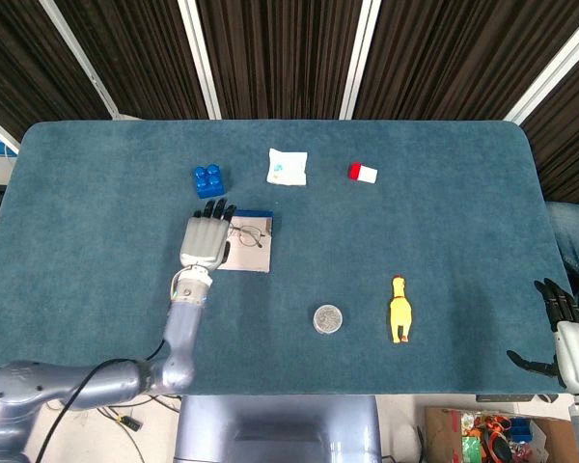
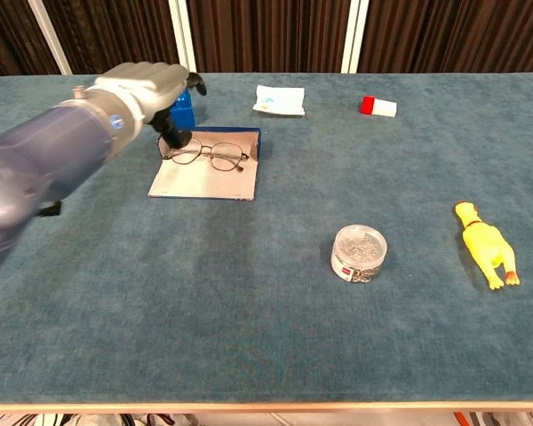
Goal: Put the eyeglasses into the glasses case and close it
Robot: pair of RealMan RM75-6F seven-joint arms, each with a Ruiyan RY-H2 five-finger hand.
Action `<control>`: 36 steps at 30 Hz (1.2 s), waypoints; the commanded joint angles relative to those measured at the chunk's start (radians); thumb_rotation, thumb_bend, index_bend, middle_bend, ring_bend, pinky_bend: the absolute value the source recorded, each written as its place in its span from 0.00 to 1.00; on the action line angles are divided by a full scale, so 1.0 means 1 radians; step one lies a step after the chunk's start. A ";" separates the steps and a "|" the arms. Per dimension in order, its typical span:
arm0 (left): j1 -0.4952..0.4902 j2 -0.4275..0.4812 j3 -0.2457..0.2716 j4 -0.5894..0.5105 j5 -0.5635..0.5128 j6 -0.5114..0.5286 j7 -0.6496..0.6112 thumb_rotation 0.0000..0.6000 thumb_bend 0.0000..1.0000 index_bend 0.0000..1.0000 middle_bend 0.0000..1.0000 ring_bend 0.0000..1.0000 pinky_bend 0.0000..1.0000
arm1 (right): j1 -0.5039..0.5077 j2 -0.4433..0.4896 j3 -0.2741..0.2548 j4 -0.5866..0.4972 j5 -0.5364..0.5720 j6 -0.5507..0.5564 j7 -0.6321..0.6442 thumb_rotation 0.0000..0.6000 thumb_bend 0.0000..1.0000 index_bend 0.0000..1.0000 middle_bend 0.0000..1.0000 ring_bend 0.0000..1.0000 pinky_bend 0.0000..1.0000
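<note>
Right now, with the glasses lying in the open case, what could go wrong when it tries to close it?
The eyeglasses lie skewed in the flat, open glasses case, so folding it might pinch the frame. The left hand hovers at the case's left edge; a nudge could slide the case toward the blue block.

right robot hand (image 1: 563, 328): cut by frame edge | glasses case (image 1: 254, 253): left part hidden by left robot hand (image 1: 204, 239)

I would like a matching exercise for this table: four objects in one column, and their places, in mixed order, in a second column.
Objects:
1. wire-framed eyeglasses
2. yellow rubber chicken
3. blue toy brick
4. red-and-white small box

Places:
A. near side, right of the round clear tub
B. far side, right of the white packet
C. on the open glasses case
D. far side, left of the packet

Pairs: 1-C, 2-A, 3-D, 4-B
</note>
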 commanded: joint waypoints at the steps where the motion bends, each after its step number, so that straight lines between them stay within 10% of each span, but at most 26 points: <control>1: 0.054 0.059 0.047 -0.071 0.020 -0.023 -0.051 1.00 0.44 0.08 0.53 0.57 0.72 | 0.000 0.000 0.000 -0.001 0.001 0.000 0.001 1.00 0.09 0.00 0.00 0.06 0.19; 36: -0.013 -0.031 0.037 0.102 -0.156 -0.219 -0.057 1.00 0.45 0.00 0.62 0.68 0.77 | -0.001 0.002 0.002 -0.001 0.003 -0.002 0.007 1.00 0.10 0.00 0.00 0.06 0.19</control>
